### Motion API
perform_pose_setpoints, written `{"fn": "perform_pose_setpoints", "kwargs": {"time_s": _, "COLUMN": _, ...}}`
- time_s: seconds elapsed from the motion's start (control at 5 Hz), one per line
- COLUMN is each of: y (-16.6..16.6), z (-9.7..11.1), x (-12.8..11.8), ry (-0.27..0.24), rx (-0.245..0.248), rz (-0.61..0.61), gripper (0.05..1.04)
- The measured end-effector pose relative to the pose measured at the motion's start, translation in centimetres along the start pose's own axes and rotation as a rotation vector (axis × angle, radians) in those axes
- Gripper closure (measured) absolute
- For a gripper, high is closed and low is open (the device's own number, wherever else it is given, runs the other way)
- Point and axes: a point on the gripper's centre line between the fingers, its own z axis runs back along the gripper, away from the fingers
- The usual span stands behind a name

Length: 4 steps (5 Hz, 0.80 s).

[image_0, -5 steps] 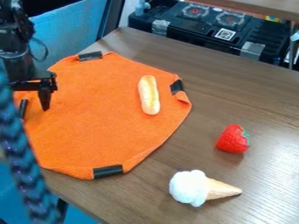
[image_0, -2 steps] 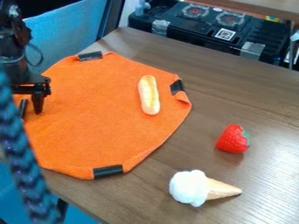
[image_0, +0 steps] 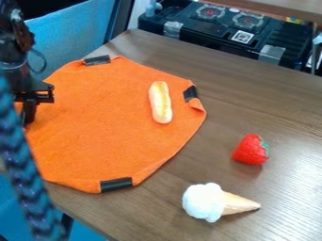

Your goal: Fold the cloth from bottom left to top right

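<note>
At the left edge of the frame, my gripper [image_0: 27,118] hangs low over the left side of an orange cloth [image_0: 107,136], which lies spread across the left and middle of a wooden table [image_0: 277,108]. I cannot tell whether my gripper is spread, pressed together or pinching fabric.

The risk now, as I judge it, is a poor hold: a shallow bite on the edge would let the cloth slip away as I lift toward the upper right. Too low a pull could drag the whole piece over the table instead of folding it. A bread roll [image_0: 161,102] resting on the cloth, right of its middle, could roll off with a tug, or leave a lump if the fold lands on it. Starting too high on the left side would skew the diagonal.

By count, I have one cloth to fold, with three dark strips plain on it: a top strip [image_0: 97,60], a right strip [image_0: 190,93] and a bottom strip [image_0: 116,184]. One bread roll, one strawberry [image_0: 250,150] at right and one ice cream cone [image_0: 213,202] at lower right make three toy foods. One black box [image_0: 220,30] with two burners stands behind, at upper right.
</note>
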Motion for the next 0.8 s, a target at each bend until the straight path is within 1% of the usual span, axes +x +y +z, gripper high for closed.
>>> {"fn": "perform_pose_setpoints", "kwargs": {"time_s": 0.2, "y": -0.2, "z": 0.1, "x": -0.1, "ry": 0.006, "rx": -0.010, "rz": -0.002, "gripper": 0.902}}
{"fn": "perform_pose_setpoints", "kwargs": {"time_s": 0.4, "y": -0.5, "z": 0.5, "x": -0.7, "ry": 0.063, "rx": -0.032, "rz": 0.012, "gripper": 1.012}}
{"fn": "perform_pose_setpoints", "kwargs": {"time_s": 0.6, "y": -2.1, "z": 2.4, "x": -0.3, "ry": 0.037, "rx": -0.019, "rz": 0.055, "gripper": 1.030}}
{"fn": "perform_pose_setpoints", "kwargs": {"time_s": 0.8, "y": -3.9, "z": 4.2, "x": 0.7, "ry": 0.034, "rx": -0.012, "rz": 0.136, "gripper": 1.031}}
